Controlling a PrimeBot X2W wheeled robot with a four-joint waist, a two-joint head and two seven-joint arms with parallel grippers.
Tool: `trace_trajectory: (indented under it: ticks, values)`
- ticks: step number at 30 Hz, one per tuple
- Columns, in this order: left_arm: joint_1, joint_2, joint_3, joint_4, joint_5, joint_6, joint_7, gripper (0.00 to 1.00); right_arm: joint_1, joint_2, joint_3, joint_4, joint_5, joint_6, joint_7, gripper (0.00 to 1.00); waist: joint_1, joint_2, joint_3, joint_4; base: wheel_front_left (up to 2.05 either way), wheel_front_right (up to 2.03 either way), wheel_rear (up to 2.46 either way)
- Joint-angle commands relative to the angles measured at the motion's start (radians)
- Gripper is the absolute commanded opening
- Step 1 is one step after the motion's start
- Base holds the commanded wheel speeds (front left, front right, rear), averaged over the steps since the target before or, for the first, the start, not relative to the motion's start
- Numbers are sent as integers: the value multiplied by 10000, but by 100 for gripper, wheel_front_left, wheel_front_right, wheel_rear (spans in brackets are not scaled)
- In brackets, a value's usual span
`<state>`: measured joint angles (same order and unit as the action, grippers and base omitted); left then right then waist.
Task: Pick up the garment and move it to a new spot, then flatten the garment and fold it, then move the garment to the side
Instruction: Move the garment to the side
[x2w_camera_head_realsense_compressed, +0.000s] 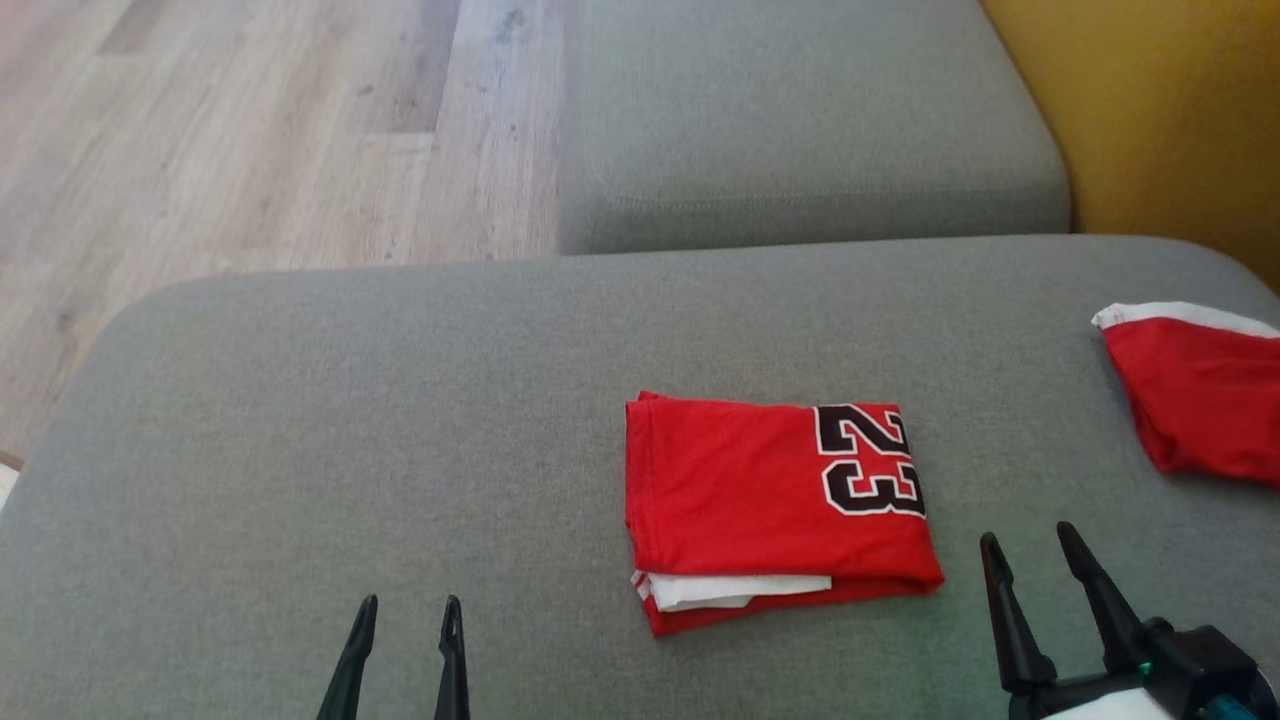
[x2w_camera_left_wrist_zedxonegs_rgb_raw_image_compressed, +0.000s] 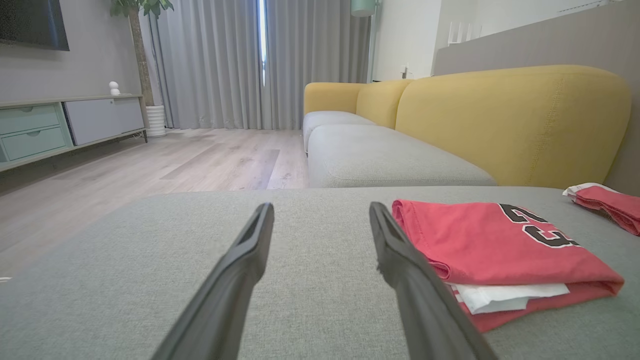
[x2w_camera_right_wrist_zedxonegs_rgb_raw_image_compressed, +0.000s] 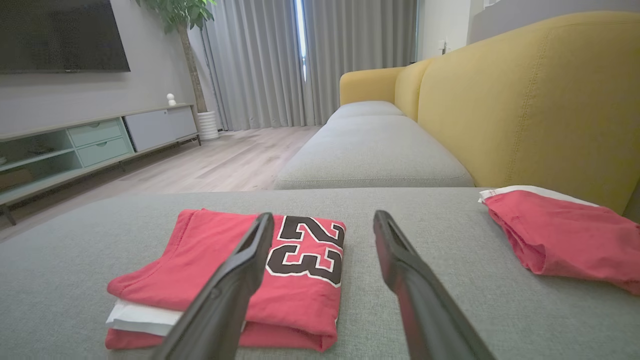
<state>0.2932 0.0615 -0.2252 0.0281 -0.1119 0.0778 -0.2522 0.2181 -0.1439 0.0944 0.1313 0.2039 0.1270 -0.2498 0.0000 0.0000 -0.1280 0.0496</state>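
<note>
A red garment (x2w_camera_head_realsense_compressed: 770, 505) with a black and white "23" lies folded into a neat rectangle on the grey sofa cushion (x2w_camera_head_realsense_compressed: 400, 420), a white layer showing at its near edge. The left wrist view has the folded garment (x2w_camera_left_wrist_zedxonegs_rgb_raw_image_compressed: 490, 245) right of the fingers, and the right wrist view has this garment (x2w_camera_right_wrist_zedxonegs_rgb_raw_image_compressed: 240, 270) to the left. My left gripper (x2w_camera_head_realsense_compressed: 408, 605) is open and empty near the bottom edge, left of the garment. Just right of the garment's near corner, my right gripper (x2w_camera_head_realsense_compressed: 1030, 540) stands open and empty above the cushion.
A second red garment with white trim (x2w_camera_head_realsense_compressed: 1195, 390) lies bunched at the cushion's right edge. Another grey seat cushion (x2w_camera_head_realsense_compressed: 800, 120) extends beyond, with a yellow backrest (x2w_camera_head_realsense_compressed: 1170, 110) on the right. Wooden floor (x2w_camera_head_realsense_compressed: 230, 140) lies past the cushion's left and far edges.
</note>
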Motion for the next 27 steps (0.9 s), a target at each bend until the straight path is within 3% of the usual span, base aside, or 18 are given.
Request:
trace_trajectory:
  ticks: [1, 6, 13, 27]
  values:
    - [-420, -112, 229, -387, 108, -29, -95, 100, -303, -284, 254, -332, -110, 37, -120, 100, 0, 0, 137, 23, 0, 0, 0]
    - [-480, -112, 152, -490, -142, 81, -95, 100, -662, -320, 304, -20, -120, 37, -120, 100, 0, 0, 504, 39, 0, 0, 0]
    - [-779, -112, -12, -703, -626, 320, -95, 100, -1951, -399, 476, 1671, 373, 37, 44, 100, 0, 0, 1015, 205, 0, 0, 0]
    - [-1502, -112, -319, -938, -438, 183, -95, 100, -4657, -524, 542, 4834, 1869, 37, 3041, 100, 0, 0, 1918, 795, 0, 0, 0]
